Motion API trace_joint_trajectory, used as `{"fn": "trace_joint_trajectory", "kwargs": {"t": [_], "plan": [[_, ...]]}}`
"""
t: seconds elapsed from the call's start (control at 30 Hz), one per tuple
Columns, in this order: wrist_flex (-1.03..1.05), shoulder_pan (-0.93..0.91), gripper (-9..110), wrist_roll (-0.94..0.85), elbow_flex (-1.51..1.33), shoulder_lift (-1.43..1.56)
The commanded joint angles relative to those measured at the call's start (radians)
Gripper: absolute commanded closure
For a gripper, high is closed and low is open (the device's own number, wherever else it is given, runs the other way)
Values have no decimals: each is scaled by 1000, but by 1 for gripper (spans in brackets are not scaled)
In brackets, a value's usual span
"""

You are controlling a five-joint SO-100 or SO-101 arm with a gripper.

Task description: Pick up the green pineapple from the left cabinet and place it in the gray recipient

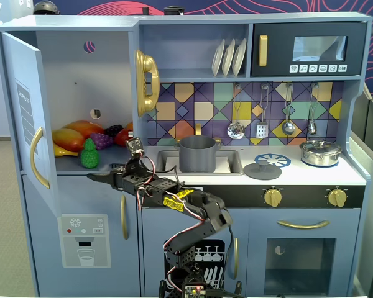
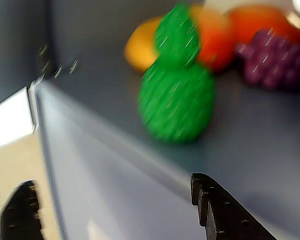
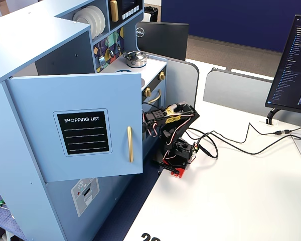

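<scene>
- While nothing holds it, the green pineapple (image 1: pixel 89 154) stands upright at the front of the shelf in the left cabinet (image 1: pixel 74 81), leafy top up, just ahead of the other toy fruit (image 1: pixel 81 135) and apart from the purple grape bunch (image 1: pixel 102 140).
- It looks like light, hollow, stiff plastic; the bumpy skin should give the fingers some bite, so slipping seems a small risk.
- A hold across the wide rounded body, below the leaves, seems best; the leafy top is narrower and likely to twist out.
- Just below the shelf edge, the gripper (image 1: pixel 94 178) is spread wide and empty; the wrist view, though blurred, shows a dark finger (image 2: pixel 225 212) at each side with the fruit ahead between them.
- Over in the sink, well apart to the right in a fixed view, waits the gray recipient (image 1: pixel 197 154), open-topped.
</scene>
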State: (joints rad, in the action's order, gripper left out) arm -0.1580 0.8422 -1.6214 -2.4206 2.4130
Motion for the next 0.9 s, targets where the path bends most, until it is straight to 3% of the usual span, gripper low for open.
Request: {"fn": "trace_joint_trajectory", "kwargs": {"t": [0.0,0.87], "plan": [[-60,-23,65,12,120,-74],[-115,-87,66,54,557,-555]]}}
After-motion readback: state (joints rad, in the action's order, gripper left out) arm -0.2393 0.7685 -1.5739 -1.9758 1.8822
